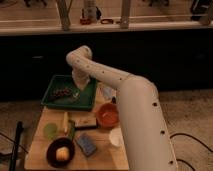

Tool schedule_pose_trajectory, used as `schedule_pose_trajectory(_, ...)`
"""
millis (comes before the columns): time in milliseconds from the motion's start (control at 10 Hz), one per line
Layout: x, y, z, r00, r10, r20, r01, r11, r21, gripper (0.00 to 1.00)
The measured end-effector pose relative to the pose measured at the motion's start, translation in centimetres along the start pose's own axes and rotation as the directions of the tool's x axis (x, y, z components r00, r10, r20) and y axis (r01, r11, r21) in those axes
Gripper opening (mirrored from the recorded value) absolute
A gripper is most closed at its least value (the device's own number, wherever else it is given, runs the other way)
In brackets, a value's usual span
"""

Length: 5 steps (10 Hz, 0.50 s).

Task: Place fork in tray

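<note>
The dark green tray (pixel 55 82) sits at the far end of the wooden table (pixel 37 155). My white arm reaches over it from the right. My gripper (pixel 79 82) hangs over the tray's right half. A small thin silvery-grey fork (pixel 75 94) lies in the tray below the gripper; I cannot tell whether the gripper touches it. A cluster of small dark items (pixel 62 92) lies in the tray to its left.
Nearer on the table are an orange bowl (pixel 106 115), a white cup (pixel 116 137), a blue sponge (pixel 86 144), a black bowl (pixel 60 151) holding a yellowish item, a yellow stick (pixel 65 121) and a pale green disc (pixel 50 131). A dark counter stands behind.
</note>
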Motion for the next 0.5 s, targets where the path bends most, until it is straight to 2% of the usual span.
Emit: schedule_pose_trajectory(500, -0.13, -0.37, -0.02, 1.0, 0.001, 0.01, -0.001, 1.0, 0.011, 0.8)
